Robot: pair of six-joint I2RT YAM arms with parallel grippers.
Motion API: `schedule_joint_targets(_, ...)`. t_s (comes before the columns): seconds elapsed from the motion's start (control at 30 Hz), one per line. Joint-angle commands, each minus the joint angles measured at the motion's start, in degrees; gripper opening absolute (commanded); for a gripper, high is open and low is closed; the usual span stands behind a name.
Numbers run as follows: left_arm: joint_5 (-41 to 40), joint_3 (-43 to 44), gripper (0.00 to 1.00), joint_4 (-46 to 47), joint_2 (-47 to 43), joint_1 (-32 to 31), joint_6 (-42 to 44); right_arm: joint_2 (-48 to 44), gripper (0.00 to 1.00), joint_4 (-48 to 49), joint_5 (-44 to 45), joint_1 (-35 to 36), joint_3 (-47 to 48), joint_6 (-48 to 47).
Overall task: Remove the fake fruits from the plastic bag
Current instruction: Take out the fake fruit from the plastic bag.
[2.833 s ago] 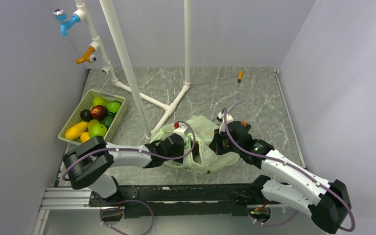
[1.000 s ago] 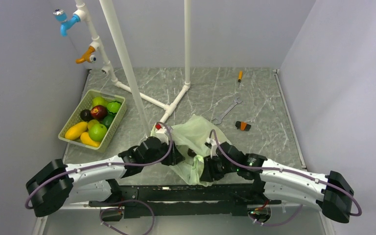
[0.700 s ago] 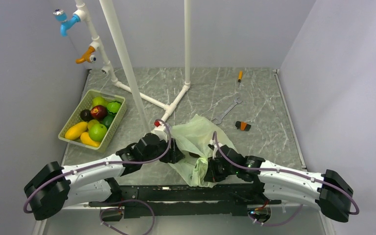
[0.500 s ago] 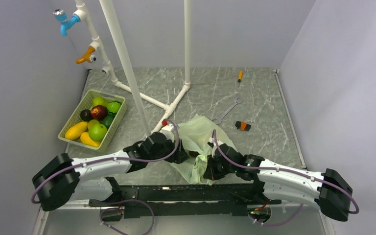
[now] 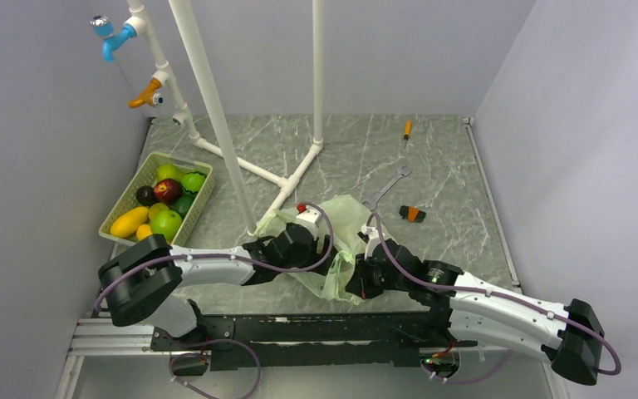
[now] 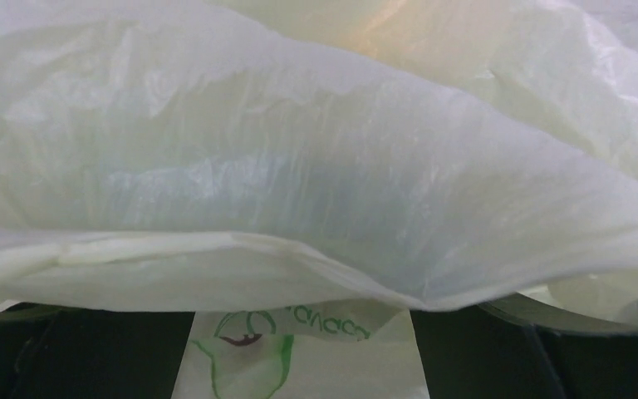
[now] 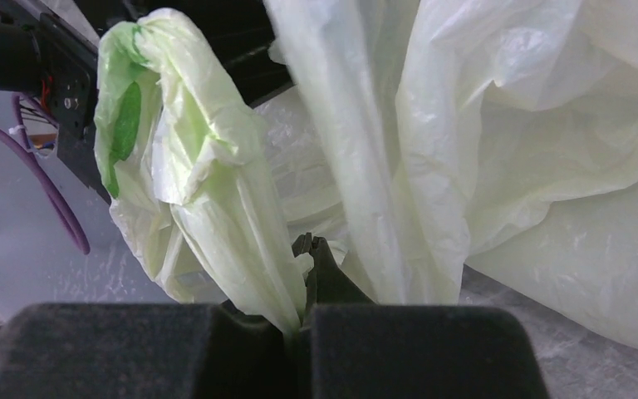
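The pale-green plastic bag (image 5: 338, 233) lies crumpled on the table's near middle. My right gripper (image 5: 364, 280) is shut on a bunched fold of the bag (image 7: 216, 208) at its near edge; in the right wrist view its gripper (image 7: 306, 309) has both fingers pressed together on the film. My left gripper (image 5: 319, 249) is pushed against the bag from the left. In the left wrist view the bag (image 6: 316, 166) fills the frame and the gripper (image 6: 303, 353) stands open with printed film between its fingers. No fruit shows in the bag. Fake fruits (image 5: 167, 190) lie in the basket.
The pale-green slotted basket (image 5: 198, 208) stands at the left. A white pipe frame (image 5: 216, 125) rises behind the bag. A wrench (image 5: 385, 188), a small orange-black part (image 5: 413, 214) and a screwdriver (image 5: 407, 129) lie at the back right. Blue and orange taps hang on the pipe frame.
Both grippers drew the bag toward the near edge. In the last half second my left gripper pushed right and forward into the bag. My right gripper kept its hold on the bag.
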Motion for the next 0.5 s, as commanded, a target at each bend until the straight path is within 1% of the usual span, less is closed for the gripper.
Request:
schedule_joint_targets(0.0, -4.12, 3.93, 0.92, 3.70, 2.32, -1.44, 2.26, -0.75, 0.00, 1.08, 0.74, 0.21, 0.94, -0.74)
schedule_joint_targets(0.17, -6.39, 7.56, 0.95, 2.87, 7.32, -2.30, 2.26, 0.02, 0.00, 1.81, 0.30, 0.18, 0.92, -1.06)
schedule_joint_targets(0.3, -7.88, 9.21, 0.94, 3.73, 10.89, -2.33, 2.02, -0.46, 0.00, 2.18, 0.26, 0.21, 0.31, -0.80)
schedule_joint_targets(0.4, -8.05, 10.41, 0.87, 3.25, 12.93, -2.33, 2.16, -1.03, 0.00, 1.78, 0.66, 0.13, 0.25, -0.62)
schedule_joint_targets(0.47, -7.38, 10.57, 0.75, 2.58, 12.93, -2.33, 1.95, -1.67, 0.00, 1.36, 1.14, 0.21, 0.15, -0.45)
